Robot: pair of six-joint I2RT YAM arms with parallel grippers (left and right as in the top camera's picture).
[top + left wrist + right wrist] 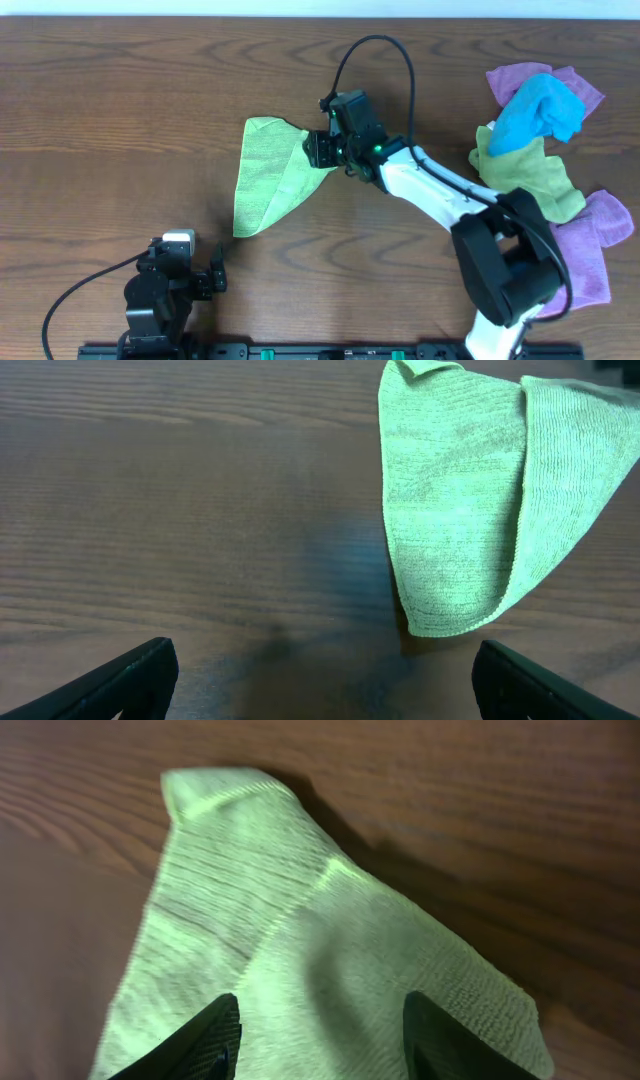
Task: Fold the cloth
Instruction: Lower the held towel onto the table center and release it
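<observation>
A light green cloth [268,175] lies on the wooden table, its right part folded over toward the left, so it forms a rough triangle. It also shows in the left wrist view [460,510] and covers about half of the right wrist view [300,920]. My right gripper [318,150] is at the cloth's right corner. Its fingers [315,1030] are partly apart, low over the cloth, with a raised ridge of fabric between them. My left gripper [215,280] is open and empty near the front edge. In its wrist view the fingers [320,680] are over bare wood, short of the cloth's near corner.
A pile of other cloths sits at the right side of the table: a blue one [545,110] on top, a yellow-green one [530,170], and purple ones [590,250] around them. The right arm's black cable [400,60] loops above the table.
</observation>
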